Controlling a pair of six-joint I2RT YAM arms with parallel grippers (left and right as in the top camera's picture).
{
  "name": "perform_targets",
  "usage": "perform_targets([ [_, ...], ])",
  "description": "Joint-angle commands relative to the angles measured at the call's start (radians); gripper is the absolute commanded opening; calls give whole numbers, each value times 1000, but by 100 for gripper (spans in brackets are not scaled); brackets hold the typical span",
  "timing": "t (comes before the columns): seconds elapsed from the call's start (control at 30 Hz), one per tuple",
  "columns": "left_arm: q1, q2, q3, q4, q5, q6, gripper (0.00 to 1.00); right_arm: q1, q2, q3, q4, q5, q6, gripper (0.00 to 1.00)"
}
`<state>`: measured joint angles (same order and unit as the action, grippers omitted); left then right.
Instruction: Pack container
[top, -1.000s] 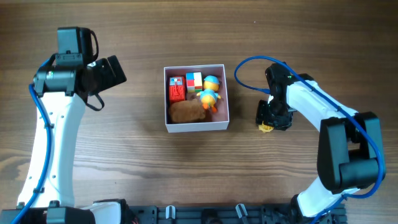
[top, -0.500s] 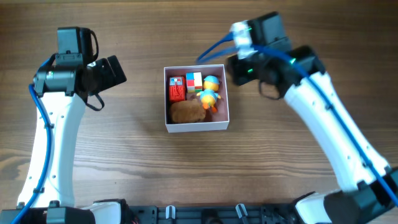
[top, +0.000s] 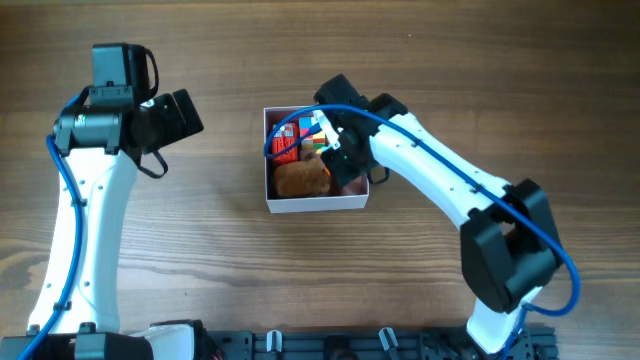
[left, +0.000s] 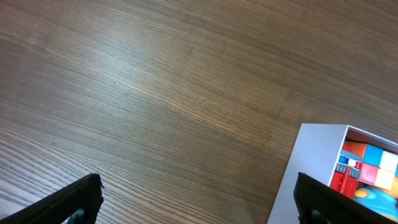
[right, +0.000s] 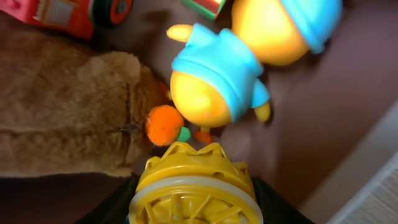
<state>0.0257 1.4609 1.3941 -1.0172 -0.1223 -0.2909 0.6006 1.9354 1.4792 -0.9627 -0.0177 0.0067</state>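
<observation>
Wheel (right: 193, 184) now over container (top: 318, 204), right end effector (right: 194, 206)

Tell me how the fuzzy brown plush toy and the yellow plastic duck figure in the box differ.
The fuzzy brown plush toy is furry and matte; the yellow plastic duck figure is smooth, glossy and dressed in blue. The plush is bulkier than the duck. Both lie side by side inside the white-walled container.

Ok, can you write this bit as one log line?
right jaws: holding yellow toy above box | left jaws: open, off to the side | box: brown plush, ducks
</observation>
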Motion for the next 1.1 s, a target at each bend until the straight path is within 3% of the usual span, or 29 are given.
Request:
perform_targets([
  [0.0, 5, 9, -3, 3, -2, -12, 100, 2, 11, -1, -6, 16, 20, 18],
  [0.03, 5, 9, -3, 3, -2, -12, 100, 2, 11, -1, -6, 16, 19, 22],
  [0.07, 5, 9, -3, 3, -2, -12, 100, 2, 11, -1, -6, 16, 19, 36],
  [0.17, 5, 9, -3, 3, -2, -12, 100, 2, 11, -1, -7, 16, 19, 43],
  [0.2, 5, 9, -3, 3, -2, -12, 100, 2, 11, -1, -6, 16, 19, 50],
  [0.4, 5, 9, -3, 3, -2, -12, 100, 2, -2, 23, -3, 17, 21, 59],
  [0.6, 5, 9, -3, 3, -2, -11, 100, 2, -93, 122, -11, 29, 23, 59],
  [0.77, 5, 9, -3, 3, -2, -11, 100, -25, -228, 222, -10, 209, 134, 63],
  [0.8, 5, 9, -3, 3, -2, -11, 100, -52, -270, 229, -5, 261, 192, 69],
  [0.83, 5, 9, -3, 3, -2, -11, 100, -111, -325, 229, 3, 264, 236, 84],
  [0.93, 5, 9, -3, 6, -1, -12, 100, -246, -381, 229, 9, 241, 292, 100],
  [1.07, 5, 9, -3, 10, -2, -12, 100, -458, -386, 229, 34, 162, 283, 100],
])
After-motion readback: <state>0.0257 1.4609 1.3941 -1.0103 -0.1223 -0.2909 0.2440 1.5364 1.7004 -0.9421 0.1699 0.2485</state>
